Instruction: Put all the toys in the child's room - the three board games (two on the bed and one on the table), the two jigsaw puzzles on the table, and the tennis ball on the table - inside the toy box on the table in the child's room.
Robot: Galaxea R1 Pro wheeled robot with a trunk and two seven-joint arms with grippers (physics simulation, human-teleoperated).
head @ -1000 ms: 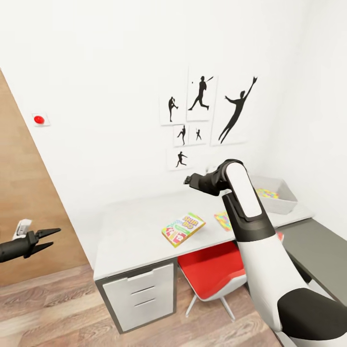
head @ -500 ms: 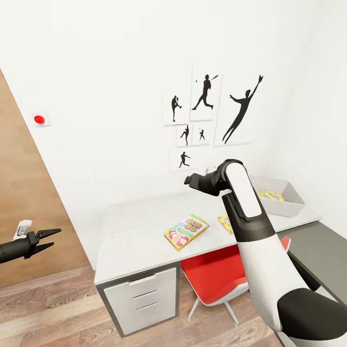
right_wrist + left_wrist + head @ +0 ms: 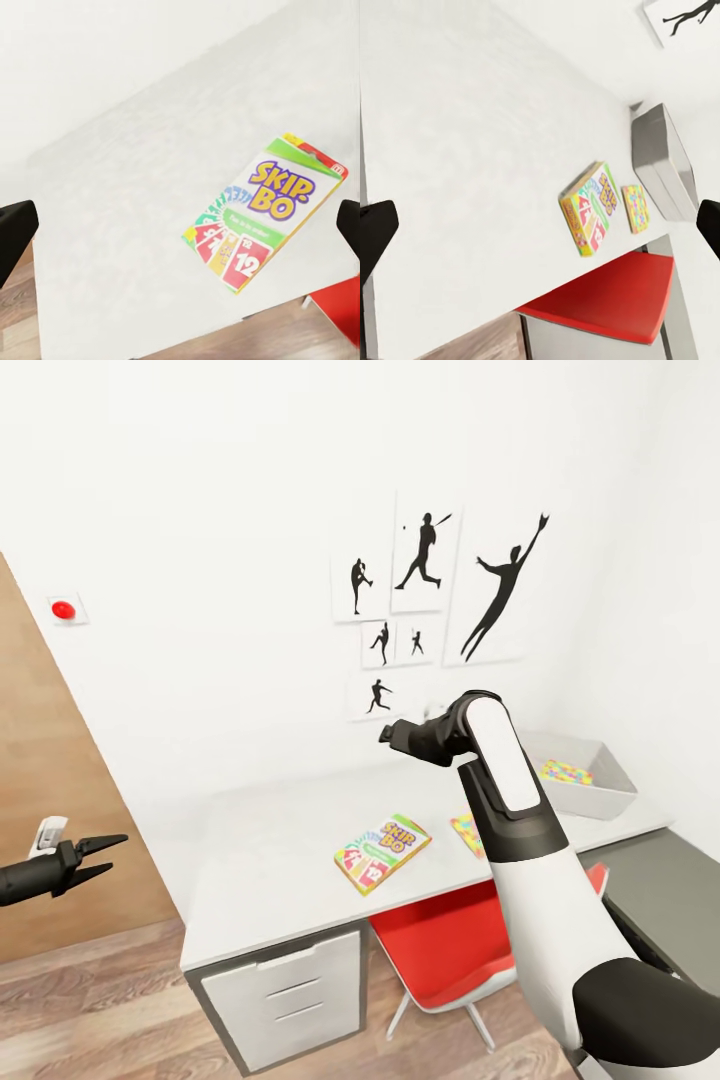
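The orange-green Skip-Bo board game (image 3: 383, 853) lies flat near the front of the pale table (image 3: 270, 830). It also shows below my right gripper (image 3: 180, 229), which is open and holds nothing. A jigsaw puzzle (image 3: 466, 832) lies beside the game, partly hidden by my right arm. At the table's far right the grey toy box (image 3: 600, 792) holds another puzzle (image 3: 566, 772). My right gripper (image 3: 384, 735) hangs above the table. My left gripper (image 3: 105, 857) is open off the table's left end, looking along it at the game (image 3: 591, 208) and toy box (image 3: 664, 161). The tennis ball and bed are out of view.
A red chair (image 3: 440, 945) is tucked under the table beside a white drawer unit (image 3: 285, 995). A dark grey cabinet (image 3: 660, 880) joins the table at the right. A wood panel (image 3: 50, 810) stands at the left. Silhouette pictures (image 3: 430, 600) hang on the wall.
The whole picture has shifted a little, so the camera has moved. Both arms keep their places in the view and both grippers stay open.
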